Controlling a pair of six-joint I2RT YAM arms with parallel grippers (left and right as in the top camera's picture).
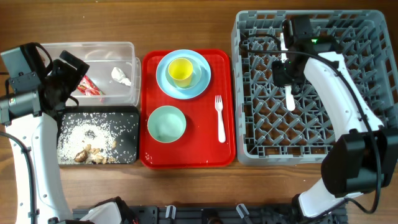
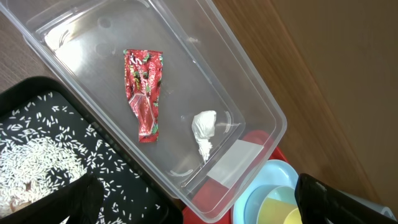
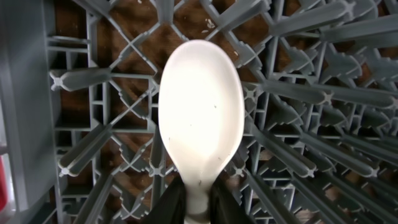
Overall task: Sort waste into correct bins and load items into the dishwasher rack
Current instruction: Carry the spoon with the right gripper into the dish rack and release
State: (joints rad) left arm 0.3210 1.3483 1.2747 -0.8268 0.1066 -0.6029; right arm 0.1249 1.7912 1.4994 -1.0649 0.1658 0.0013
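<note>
My right gripper (image 1: 282,73) is shut on the handle of the white plastic spoon (image 1: 290,98) over the grey dishwasher rack (image 1: 367,37). In the right wrist view the spoon's bowl (image 3: 199,106) hangs just above the rack's pegs (image 3: 87,78), with the fingers (image 3: 198,202) pinching its neck. My left gripper (image 1: 73,67) is open and empty above the clear tub (image 1: 127,46). The tub holds the red wrapper (image 2: 143,93) and the white tissue scrap (image 2: 204,130). The black tray (image 1: 127,112) holds rice and brown bits (image 1: 90,140).
The red serving tray (image 1: 186,158) sits in the middle. It carries the light-blue plate (image 1: 168,84) with the yellow cup (image 1: 180,70) and small blue bowl (image 1: 200,73), the pale green bowl (image 1: 166,123) and the white fork (image 1: 220,118).
</note>
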